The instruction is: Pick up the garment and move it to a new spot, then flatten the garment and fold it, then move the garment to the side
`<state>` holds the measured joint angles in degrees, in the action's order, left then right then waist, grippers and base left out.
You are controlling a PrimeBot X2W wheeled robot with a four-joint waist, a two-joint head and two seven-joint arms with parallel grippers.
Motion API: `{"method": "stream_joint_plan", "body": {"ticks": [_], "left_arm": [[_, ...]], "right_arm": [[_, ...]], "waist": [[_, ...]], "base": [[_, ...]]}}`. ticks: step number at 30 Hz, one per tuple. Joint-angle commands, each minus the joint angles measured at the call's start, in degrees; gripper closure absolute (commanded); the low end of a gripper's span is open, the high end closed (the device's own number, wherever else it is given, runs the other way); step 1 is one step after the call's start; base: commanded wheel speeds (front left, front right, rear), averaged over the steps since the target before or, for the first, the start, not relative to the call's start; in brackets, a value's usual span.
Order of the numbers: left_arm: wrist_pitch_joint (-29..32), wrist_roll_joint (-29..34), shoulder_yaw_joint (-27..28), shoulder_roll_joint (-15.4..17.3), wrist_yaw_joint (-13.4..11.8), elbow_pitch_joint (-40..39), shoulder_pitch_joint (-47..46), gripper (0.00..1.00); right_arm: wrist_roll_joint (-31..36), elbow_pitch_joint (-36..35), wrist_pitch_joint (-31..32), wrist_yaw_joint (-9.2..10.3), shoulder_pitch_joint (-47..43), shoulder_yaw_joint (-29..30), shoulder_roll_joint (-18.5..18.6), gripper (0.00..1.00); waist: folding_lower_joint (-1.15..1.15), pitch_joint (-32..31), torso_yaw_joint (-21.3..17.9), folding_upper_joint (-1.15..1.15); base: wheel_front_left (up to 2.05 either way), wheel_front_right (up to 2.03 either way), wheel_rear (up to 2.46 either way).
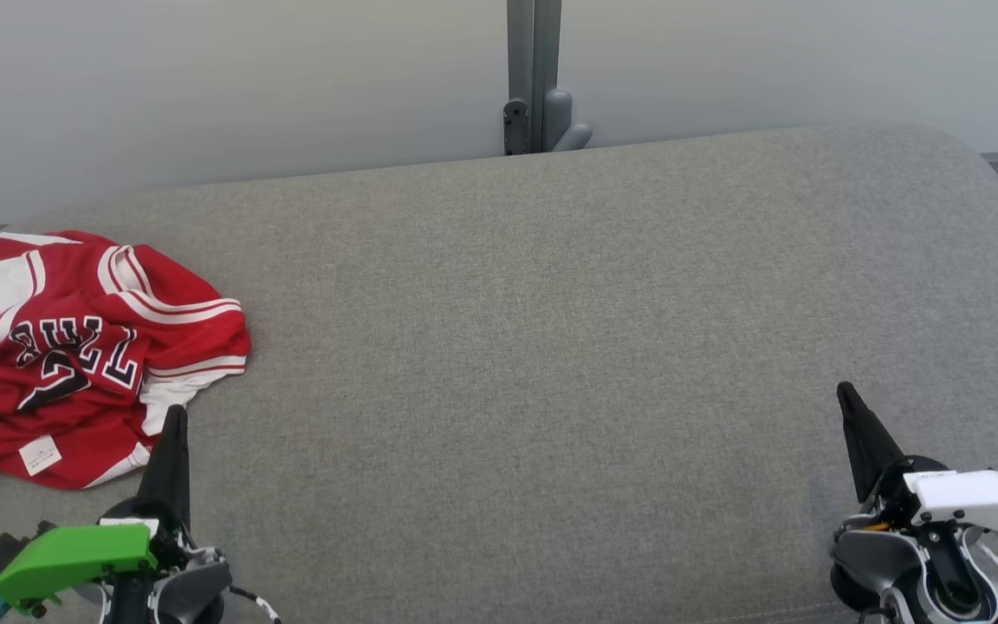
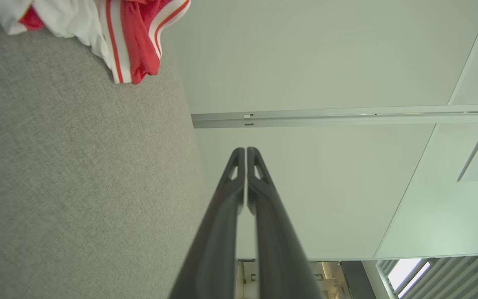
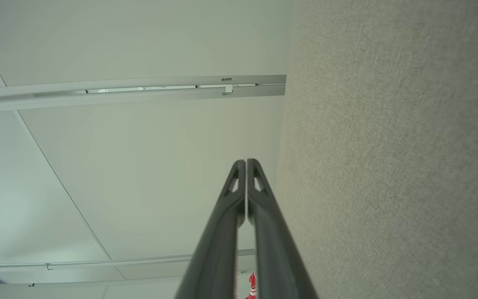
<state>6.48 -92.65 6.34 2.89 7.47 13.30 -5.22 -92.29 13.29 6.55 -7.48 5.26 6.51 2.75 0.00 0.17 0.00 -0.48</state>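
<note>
A crumpled red garment (image 1: 74, 355) is seen at the grey surface's (image 1: 551, 347) left; the left gripper (image 1: 175, 414) and right gripper (image 1: 845, 394) are pressed together, nothing held.

Crumpled red jersey (image 1: 74, 355) on grey couch (image 1: 551, 347), both pincers closed

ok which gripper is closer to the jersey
The left gripper, the one with the green cover: its tip is right beside the jersey. The right gripper, white cover, sits far off on the other side.

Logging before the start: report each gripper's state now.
Left gripper: closed, holding nothing.
Right gripper: closed, holding nothing.
</note>
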Motion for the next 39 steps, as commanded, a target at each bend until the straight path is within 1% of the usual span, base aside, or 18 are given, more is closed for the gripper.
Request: {"method": "stream_joint_plan", "body": {"ticks": [1,3,11,16,20,23,30,31,39], "left_arm": [[0.0,0.0,0.0,0.0,0.0,0.3,0.1,0.00],[-0.1,0.0,-0.2,-0.2,0.0,1.0,0.7,0.00],[-2.2,0.5,-1.8,-0.1,0.0,0.5,1.6,0.00],[-3.7,2.1,-2.9,0.1,0.0,0.4,1.9,0.00],[-4.9,4.0,-3.6,0.4,0.0,0.7,1.9,0.00],[-5.6,6.6,-3.8,0.8,0.0,1.1,1.8,0.00],[-7.3,16.3,-2.9,0.8,0.0,1.1,1.6,0.00],[-7.3,16.3,-2.9,0.8,0.0,1.1,1.6,0.00],[-9.0,28.0,-3.8,0.4,0.0,0.3,2.2,0.00]], "right_arm": [[0.0,0.2,0.0,-0.01,-0.1,0.0,-0.1,0.00],[0.1,1.0,-0.1,0.01,-0.8,-0.1,-0.3,0.00],[1.4,0.3,-2.5,0.01,-1.7,-0.9,-0.3,0.00],[5.0,-0.2,-3.9,0.01,-2.2,-1.0,-0.2,0.00],[10.3,-1.0,-4.9,0.00,-2.4,-1.1,-0.2,0.00],[15.7,-1.9,-5.7,0.00,-2.5,-1.5,-0.2,0.00],[28.8,-4.6,-7.3,0.00,-2.8,-3.1,-0.1,0.00],[28.8,-4.6,-7.3,0.00,-2.8,-3.1,-0.1,0.00],[40.4,-7.4,-9.1,0.00,-3.4,-2.8,-0.1,0.00]], "waist": [[0.00,0.0,0.0,0.00],[0.00,0.0,0.0,0.00],[0.00,0.0,-0.1,0.03],[0.00,0.0,-0.1,0.05],[0.00,-0.1,-0.1,0.07],[0.00,-0.1,0.0,0.08],[0.00,-0.1,0.0,0.11],[0.00,-0.1,0.0,0.11],[0.00,-0.1,0.1,0.14]], "base": [[0.00,0.00,0.00],[0.00,0.00,0.00],[0.00,0.00,0.00],[0.00,0.00,0.00],[0.00,0.00,0.00],[0.00,0.00,0.00],[0.00,0.00,0.00],[0.00,0.00,0.00],[0.00,0.00,0.00]]}}
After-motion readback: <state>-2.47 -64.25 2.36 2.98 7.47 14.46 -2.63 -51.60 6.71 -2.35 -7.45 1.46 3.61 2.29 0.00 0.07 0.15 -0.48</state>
